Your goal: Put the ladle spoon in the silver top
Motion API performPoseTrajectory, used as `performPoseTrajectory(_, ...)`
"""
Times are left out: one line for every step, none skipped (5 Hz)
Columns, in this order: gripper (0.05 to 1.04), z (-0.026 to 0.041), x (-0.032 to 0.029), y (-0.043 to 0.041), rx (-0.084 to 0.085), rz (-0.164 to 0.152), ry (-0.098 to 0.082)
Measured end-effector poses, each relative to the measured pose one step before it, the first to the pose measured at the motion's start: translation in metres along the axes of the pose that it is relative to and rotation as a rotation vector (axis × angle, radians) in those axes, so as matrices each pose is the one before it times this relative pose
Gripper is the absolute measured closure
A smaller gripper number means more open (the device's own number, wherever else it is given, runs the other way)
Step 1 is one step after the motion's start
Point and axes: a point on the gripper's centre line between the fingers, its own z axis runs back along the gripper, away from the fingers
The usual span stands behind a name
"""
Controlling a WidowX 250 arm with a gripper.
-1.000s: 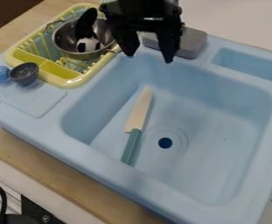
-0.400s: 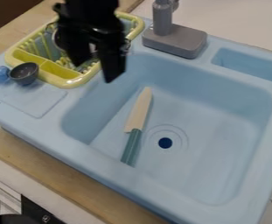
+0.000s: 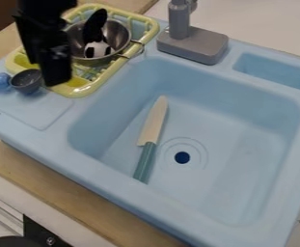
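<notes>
My gripper (image 3: 47, 71) hangs at the upper left, over the near left part of the dish rack and just right of the ladle's cup in the view. The ladle spoon (image 3: 26, 81) lies at the left on the sink's rim beside the rack, its dark grey cup next to my gripper and its blue handle running off to the left edge. A silver metal bowl (image 3: 118, 37) with wire handles sits in the rack. Inside the bowl is a black-and-white object (image 3: 97, 48) with a black upright part.
The yellow dish rack (image 3: 151, 32) stands on the light blue sink's back left corner. A knife (image 3: 151, 130) with a teal handle lies in the basin. Behind the sink rises a grey faucet (image 3: 192, 45). A black object (image 3: 11, 241) is at the lower left edge.
From above the faucet my gripper has moved left and somewhat toward the viewer, past the silver bowl, and now hangs by the ladle. The ladle, bowl and knife have stayed put.
</notes>
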Motion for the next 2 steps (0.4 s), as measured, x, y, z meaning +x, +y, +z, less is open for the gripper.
performPoseTrajectory(0.09,-0.00221,-0.0156,0.01708,0.0313,-0.162,0.0133)
performPoseTrajectory(0.09,-0.00084,-0.0139,0.00696,0.0031,-0.0844,-0.0246)
